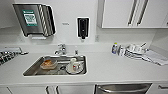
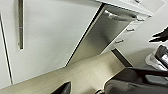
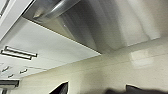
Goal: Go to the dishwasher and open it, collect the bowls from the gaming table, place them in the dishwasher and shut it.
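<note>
A: Where was the dishwasher (image 1: 122,88) when you looked?

B: Under the white counter (image 1: 105,67), at the lower edge of the head view and right of the sink (image 1: 56,66). Its brushed-steel front was closed, with the bar handle running across the top. White cabinet doors (image 1: 50,90) stood to its left.

A: And from the wrists?

B: The left wrist view had the dishwasher front (image 2: 100,40) beside a white cabinet door (image 2: 50,37), with the handle (image 2: 118,17) near the counter edge and a pale floor (image 2: 82,72) below. The right wrist view was close on the same steel front (image 3: 105,22), its handle (image 3: 57,10) large, and small drawers (image 3: 17,52) off to one side.

A: What about the grippers, wide or narrow?

B: The right one was wide; I couldn't tell for the left. Just a dark finger tip (image 2: 62,88) poked into the left wrist view and two, set wide apart, into the right wrist view. None touched the dishwasher.

A: Anything in the sink?

B: A white mug (image 1: 74,65) on a plate and a bowl with something orange-brown (image 1: 48,64). The faucet (image 1: 60,49) stood behind it. On the wall hung a steel paper-towel dispenser (image 1: 33,18) and a dark soap dispenser (image 1: 82,27). Stacked dishes (image 1: 133,51) and a small bottle (image 1: 114,48) sat on the counter to the right
</note>
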Controlling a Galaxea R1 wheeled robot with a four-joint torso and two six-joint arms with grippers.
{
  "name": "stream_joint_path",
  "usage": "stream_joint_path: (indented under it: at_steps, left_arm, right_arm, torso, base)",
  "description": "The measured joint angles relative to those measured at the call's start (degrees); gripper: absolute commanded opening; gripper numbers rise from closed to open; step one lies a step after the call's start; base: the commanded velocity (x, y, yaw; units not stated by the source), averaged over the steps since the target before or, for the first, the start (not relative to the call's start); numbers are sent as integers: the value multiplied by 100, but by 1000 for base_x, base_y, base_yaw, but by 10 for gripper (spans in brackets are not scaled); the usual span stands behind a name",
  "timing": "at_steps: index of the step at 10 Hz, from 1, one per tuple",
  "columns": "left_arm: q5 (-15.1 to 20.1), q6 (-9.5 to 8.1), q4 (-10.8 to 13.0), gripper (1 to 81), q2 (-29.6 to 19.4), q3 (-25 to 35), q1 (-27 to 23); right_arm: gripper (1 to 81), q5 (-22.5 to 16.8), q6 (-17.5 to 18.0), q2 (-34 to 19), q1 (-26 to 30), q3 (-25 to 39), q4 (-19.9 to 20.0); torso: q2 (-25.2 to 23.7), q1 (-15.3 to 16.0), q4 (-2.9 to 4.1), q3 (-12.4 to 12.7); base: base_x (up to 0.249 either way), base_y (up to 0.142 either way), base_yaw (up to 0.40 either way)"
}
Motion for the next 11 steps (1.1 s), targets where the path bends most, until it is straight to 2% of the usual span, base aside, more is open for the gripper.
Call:
stream_joint_path:
  at_steps: [2,5,8,10,11]
  left_arm:
    - [-16,-2,152,811,13,176,-351]
    - [6,-6,168,811,20,276,-555]
    - [12,-6,207,811,99,276,-557]
    - [15,-6,213,811,182,276,-555]
    - [11,-6,213,811,212,273,-560]
  right_arm:
    - [811,-285,216,-6,130,2,0]
    - [811,-772,812,38,756,38,4]
    - [811,-1420,1857,295,1503,39,0]
    - [811,-1949,2801,579,1877,-127,-5]
    - [811,-2122,3044,689,1932,-319,-2]
  torso:
    - [0,0,0,-2]
    - [0,2,0,-6]
    - [0,2,0,-6]
    - [0,5,0,-9]
    - [0,5,0,-9]
  base:
    - [0,0,0]
    - [0,0,0]
    - [0,0,0]
    - [0,0,0]
    - [0,0,0]
